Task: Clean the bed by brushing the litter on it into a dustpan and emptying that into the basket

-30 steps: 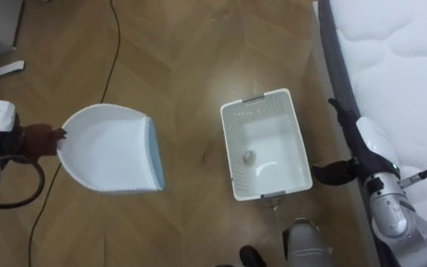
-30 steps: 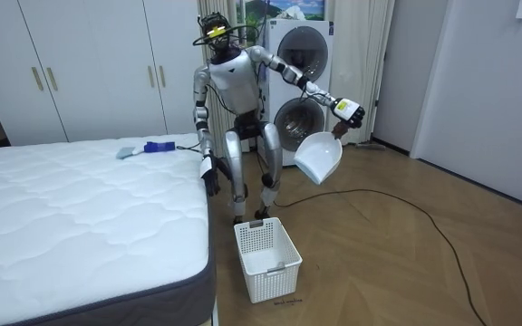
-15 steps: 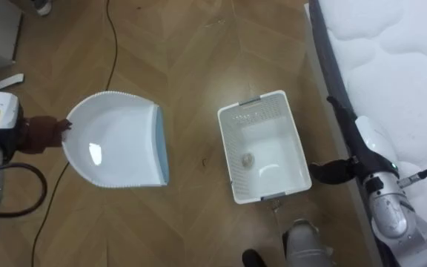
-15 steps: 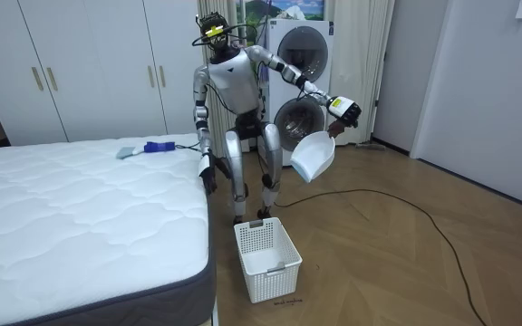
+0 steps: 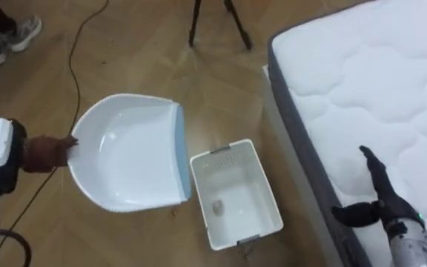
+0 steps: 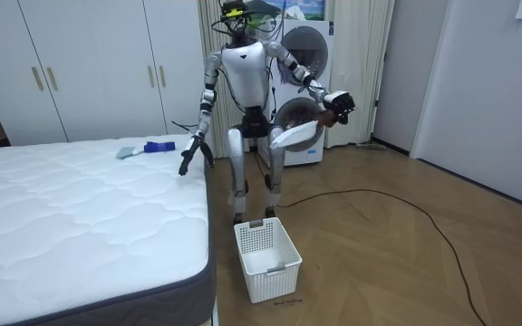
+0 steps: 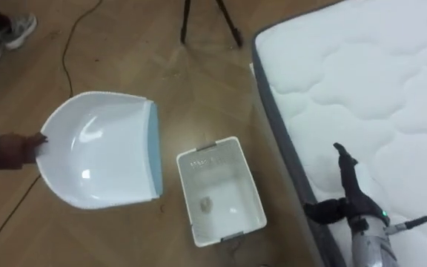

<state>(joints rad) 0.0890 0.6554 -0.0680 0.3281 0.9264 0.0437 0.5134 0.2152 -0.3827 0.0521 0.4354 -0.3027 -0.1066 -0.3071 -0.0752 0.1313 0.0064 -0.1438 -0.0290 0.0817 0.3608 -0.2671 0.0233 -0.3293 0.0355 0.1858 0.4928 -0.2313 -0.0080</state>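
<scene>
My left hand (image 5: 47, 152) is shut on the handle of a white dustpan (image 5: 132, 162) with a blue front lip, held level above the wooden floor just left of the basket. The white slotted basket (image 5: 260, 194) stands on the floor beside the bed, with a small crumpled scrap (image 5: 217, 208) inside. My right hand (image 5: 377, 200) is open, fingers straight, over the edge of the white quilted mattress (image 5: 369, 81). In the room view I stand upright at the bed's corner (image 6: 80, 217), dustpan (image 6: 295, 136) held out, and a blue and grey brush (image 6: 145, 148) lies on the bed.
Tripod legs (image 5: 213, 18) stand on the floor past the basket. A person's shoes (image 5: 6, 33) show at the far left, near a dark floor cable (image 5: 73, 59). Stacked washing machines (image 6: 302, 54) and white wardrobes (image 6: 89, 63) line the wall behind me.
I have straightened up and the eye views have swung toward the bed. My right hand rose from beside the bed frame to over the mattress edge. The dustpan came in closer and level.
</scene>
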